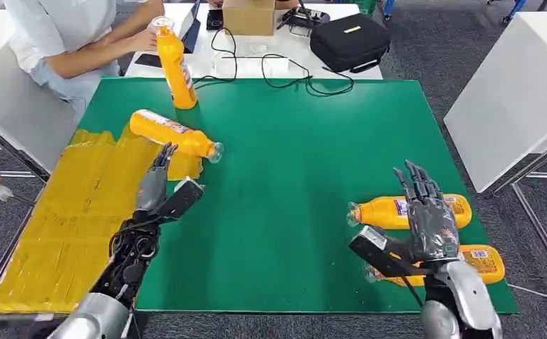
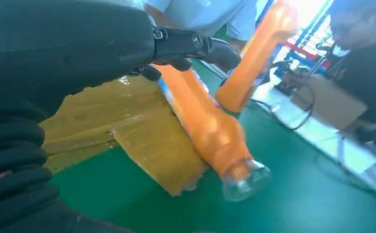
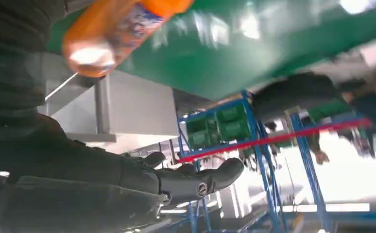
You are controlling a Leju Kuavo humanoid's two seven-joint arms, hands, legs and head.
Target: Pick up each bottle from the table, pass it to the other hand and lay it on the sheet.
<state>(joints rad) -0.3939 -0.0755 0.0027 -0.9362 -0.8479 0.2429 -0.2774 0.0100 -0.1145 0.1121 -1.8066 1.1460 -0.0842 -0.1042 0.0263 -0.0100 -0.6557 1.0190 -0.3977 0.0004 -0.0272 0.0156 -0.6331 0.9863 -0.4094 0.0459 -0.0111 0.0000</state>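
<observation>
Nearest in the head view, the right hand (image 1: 430, 219) hovers with fingers spread and straight, holding nothing, above two orange bottles lying at the near right of the green table (image 1: 292, 176). The farther of these, the upper right bottle (image 1: 406, 210), lies with its long axis left to right and its cap end to the left; the nearer one, the lower right bottle (image 1: 474, 263), lies nearly parallel and is partly hidden by the arm. On the left, the left hand (image 1: 156, 178) is also empty, fingers together and pointing away, just short of the laid bottle (image 1: 174, 133). That bottle rests across the far right corner of the yellow sheet (image 1: 73, 219), its axis slanting from far left to near right, its clear cap end off the sheet over the green. A standing bottle (image 1: 174, 65) is upright at the far edge, with a person's hand (image 1: 143, 39) behind it.

From the left wrist, the dark fingers (image 2: 196, 46) reach out above the laid bottle without closing on it.

From the right wrist, the fingers (image 3: 196, 177) are extended and apart, and a bottle end (image 3: 91, 53) shows blurred beside the hand.

By my judgement one placement is done and the next pickup begins: the right hand must lower onto the upper right bottle and close across its body.
</observation>
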